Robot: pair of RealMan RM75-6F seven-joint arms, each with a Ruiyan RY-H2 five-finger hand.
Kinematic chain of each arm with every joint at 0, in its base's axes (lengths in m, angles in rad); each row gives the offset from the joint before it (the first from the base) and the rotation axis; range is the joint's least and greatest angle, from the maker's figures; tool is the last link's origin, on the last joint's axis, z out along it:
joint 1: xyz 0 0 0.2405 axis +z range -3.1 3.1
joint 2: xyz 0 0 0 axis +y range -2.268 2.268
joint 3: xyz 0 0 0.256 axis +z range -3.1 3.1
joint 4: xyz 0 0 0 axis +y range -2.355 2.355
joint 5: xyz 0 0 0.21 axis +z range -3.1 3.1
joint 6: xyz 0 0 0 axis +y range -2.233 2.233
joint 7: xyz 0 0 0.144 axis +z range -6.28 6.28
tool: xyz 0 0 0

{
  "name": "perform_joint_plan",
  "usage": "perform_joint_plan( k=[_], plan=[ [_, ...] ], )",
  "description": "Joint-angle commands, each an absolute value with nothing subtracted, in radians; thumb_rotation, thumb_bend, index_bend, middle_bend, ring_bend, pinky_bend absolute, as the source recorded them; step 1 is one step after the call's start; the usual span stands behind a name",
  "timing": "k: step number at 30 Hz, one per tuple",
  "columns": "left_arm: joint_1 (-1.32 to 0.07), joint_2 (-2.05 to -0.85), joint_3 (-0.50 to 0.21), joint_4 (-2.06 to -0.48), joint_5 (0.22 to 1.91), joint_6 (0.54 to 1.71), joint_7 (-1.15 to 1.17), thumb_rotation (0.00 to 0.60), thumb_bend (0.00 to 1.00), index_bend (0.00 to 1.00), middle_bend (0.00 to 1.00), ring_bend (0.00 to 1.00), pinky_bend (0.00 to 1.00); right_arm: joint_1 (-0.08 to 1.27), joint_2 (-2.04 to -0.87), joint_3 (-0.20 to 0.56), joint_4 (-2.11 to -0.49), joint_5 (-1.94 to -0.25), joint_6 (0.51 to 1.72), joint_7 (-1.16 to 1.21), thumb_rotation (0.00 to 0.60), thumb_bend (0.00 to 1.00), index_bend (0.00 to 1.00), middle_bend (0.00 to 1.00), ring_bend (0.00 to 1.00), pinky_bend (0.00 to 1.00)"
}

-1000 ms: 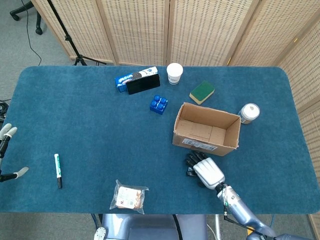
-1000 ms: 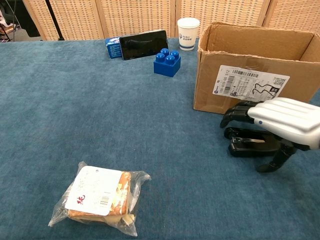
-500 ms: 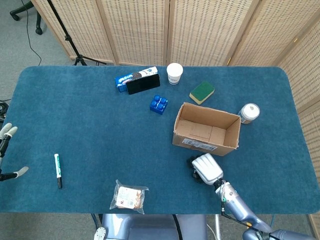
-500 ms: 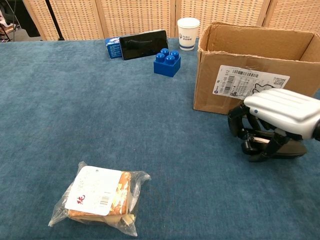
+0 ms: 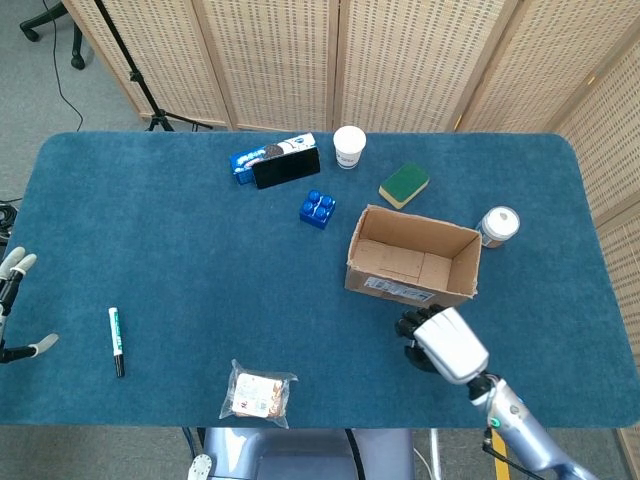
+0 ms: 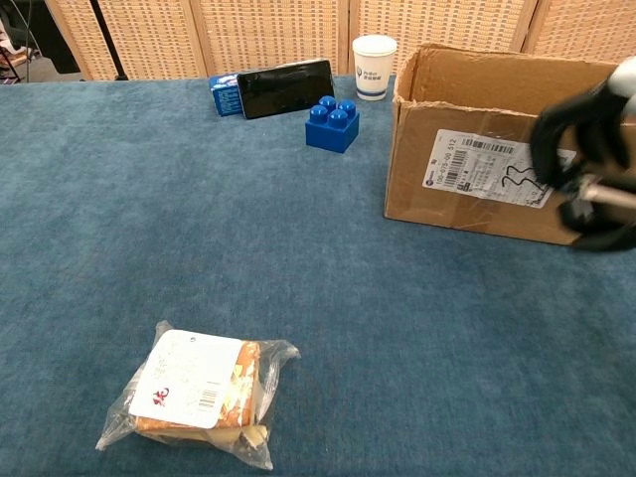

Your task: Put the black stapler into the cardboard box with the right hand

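Note:
My right hand (image 5: 447,343) hangs above the table just in front of the open cardboard box (image 5: 412,257), near its right front corner. Its dark fingers are wrapped around the black stapler (image 6: 596,204), which is lifted off the carpet and mostly hidden under the white back of the hand. In the chest view the hand (image 6: 586,164) sits at the right edge, level with the box (image 6: 477,139) front wall. The box stands upright with nothing in it. At the far left edge only the fingertips of my left hand (image 5: 15,300) show, spread apart.
A blue brick (image 5: 317,208), a phone leaning on a blue packet (image 5: 280,162), a paper cup (image 5: 349,146), a green sponge (image 5: 404,184) and a white jar (image 5: 498,224) lie around the box. A marker (image 5: 115,340) and a bagged snack (image 5: 260,392) lie near the front.
My right hand closed on the stapler, then rose off the carpet and moved right, carrying it up alongside the box's front wall. Nothing else moved.

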State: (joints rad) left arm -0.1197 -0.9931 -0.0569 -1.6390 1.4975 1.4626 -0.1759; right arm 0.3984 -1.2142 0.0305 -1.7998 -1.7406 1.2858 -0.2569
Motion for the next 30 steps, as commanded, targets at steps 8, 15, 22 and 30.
perform_joint_plan(
  k=[8,15,22,30],
  plan=[
    [-0.116,-0.991,-0.055,-1.644,1.506,1.471,-0.171,0.6,0.0,0.0,0.0,0.0,0.0,0.514,-1.007,0.27,-1.993,-1.439,1.202,-0.328,0.6,0.56,0.67,0.67,0.63,0.6],
    [-0.118,-0.987,-0.057,-1.64,1.5,1.467,-0.182,0.6,0.0,0.0,0.0,0.0,0.0,0.695,-1.067,0.387,-1.922,-1.051,1.043,-0.468,0.6,0.57,0.67,0.67,0.63,0.6],
    [-0.121,-0.979,-0.063,-1.634,1.49,1.46,-0.208,0.6,0.0,0.0,0.0,0.0,0.0,0.821,-1.149,0.4,-1.825,-0.799,1.029,-0.615,0.6,0.57,0.67,0.67,0.63,0.6],
    [-0.125,-0.972,-0.069,-1.631,1.477,1.448,-0.229,0.6,0.0,0.0,0.0,0.0,0.0,0.91,-1.252,0.364,-1.774,-0.62,1.072,-0.734,0.6,0.57,0.67,0.67,0.63,0.6]
  ],
)
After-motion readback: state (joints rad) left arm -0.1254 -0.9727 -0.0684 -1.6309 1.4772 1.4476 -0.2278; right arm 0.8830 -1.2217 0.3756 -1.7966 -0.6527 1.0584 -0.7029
